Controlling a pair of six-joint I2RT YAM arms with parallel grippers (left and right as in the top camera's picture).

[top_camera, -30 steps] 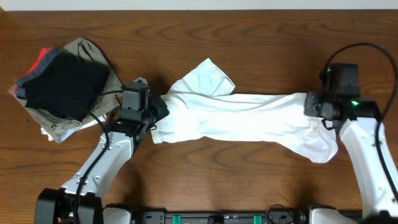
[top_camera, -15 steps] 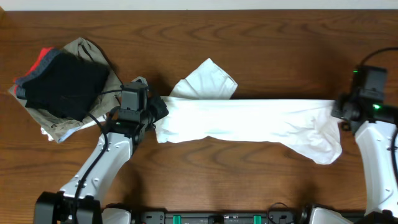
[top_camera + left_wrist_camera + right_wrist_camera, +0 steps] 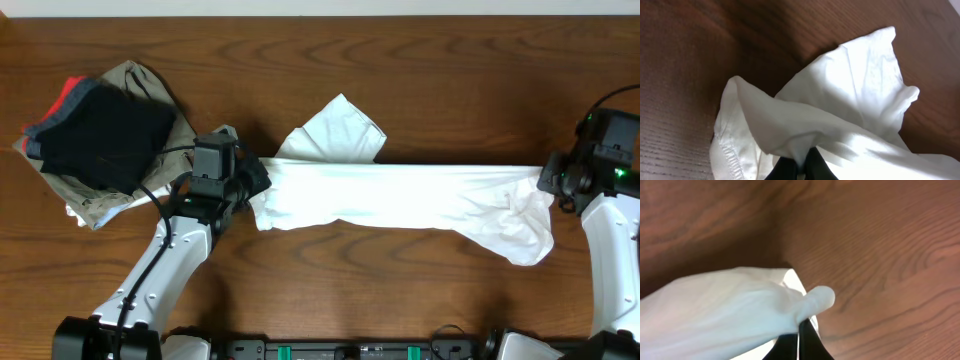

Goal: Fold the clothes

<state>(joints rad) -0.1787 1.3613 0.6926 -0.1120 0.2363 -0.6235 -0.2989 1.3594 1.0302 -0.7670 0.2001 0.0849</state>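
The clothes (image 3: 400, 198), a white thin garment, lie stretched into a long band across the table between my two arms. One sleeve (image 3: 335, 131) sticks out toward the back near the left end. My left gripper (image 3: 252, 186) is shut on the garment's left end; in the left wrist view the fabric (image 3: 840, 120) bunches up out of the black fingertips (image 3: 816, 167). My right gripper (image 3: 546, 180) is shut on the right end, and the right wrist view shows a pinch of cloth (image 3: 765, 310) between its closed fingertips (image 3: 807, 342). A loose corner (image 3: 525, 238) droops at the right front.
A pile of folded garments, black (image 3: 100, 135) on top with khaki (image 3: 128, 78) and red (image 3: 68, 92) showing, sits at the back left, close behind my left arm. Bare wooden tabletop (image 3: 450, 80) lies behind and in front of the stretched garment.
My right gripper has pulled its end of the garment to the right, drawing the cloth out longer and straighter. The left gripper has stayed almost in place.
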